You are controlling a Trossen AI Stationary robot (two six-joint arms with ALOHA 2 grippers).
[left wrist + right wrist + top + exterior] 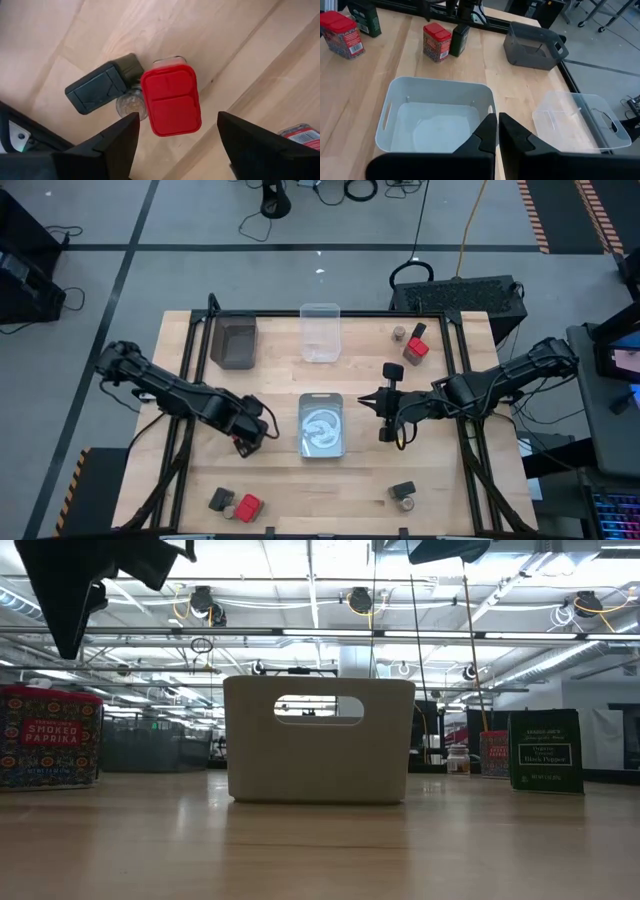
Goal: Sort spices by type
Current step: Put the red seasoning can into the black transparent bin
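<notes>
The spices sit in groups on the table. Near the near-left corner, a black box point(221, 498), a round jar point(229, 510) and a red box point(248, 506) stand together. My left gripper point(250, 442) hovers above the table, open; its wrist view looks down on that red box point(171, 99), the black box point(97, 88) and the jar point(131, 103). Another red box point(436, 41) and a black one point(459, 39) stand by the left arm. My right gripper point(364, 401) hangs shut just to the right of the pale bin point(436, 117).
A dark bin point(233, 343) and a clear bin point(321, 332) stand along the far edge. More spices stand at the far right: jar point(399, 333), red box point(414, 350). A black box point(402, 491) and a jar point(404, 504) sit near the near-right edge.
</notes>
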